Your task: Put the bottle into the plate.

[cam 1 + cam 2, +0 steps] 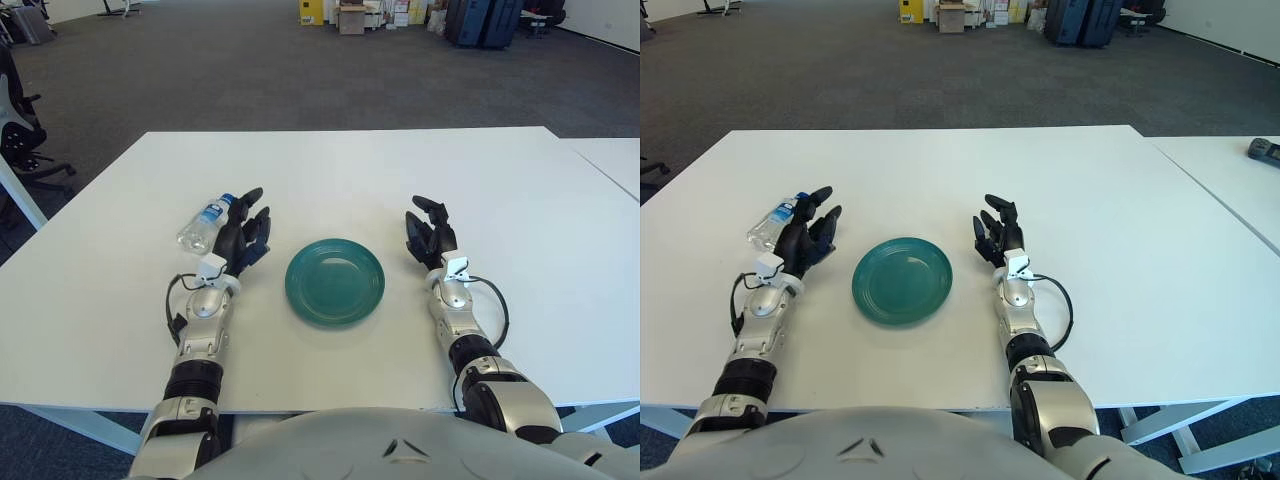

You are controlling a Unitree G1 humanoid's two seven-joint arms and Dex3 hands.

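Observation:
A small clear plastic bottle with a blue cap and blue label lies on its side on the white table, left of the plate. A teal round plate sits at the table's front middle. My left hand is just right of the bottle, between it and the plate, fingers spread and holding nothing. My right hand shows right of the plate, fingers open and empty.
The white table stretches back beyond the hands. A second white table adjoins at the right, with a dark object on it. Office chairs stand at the far left; boxes and cases stand at the back.

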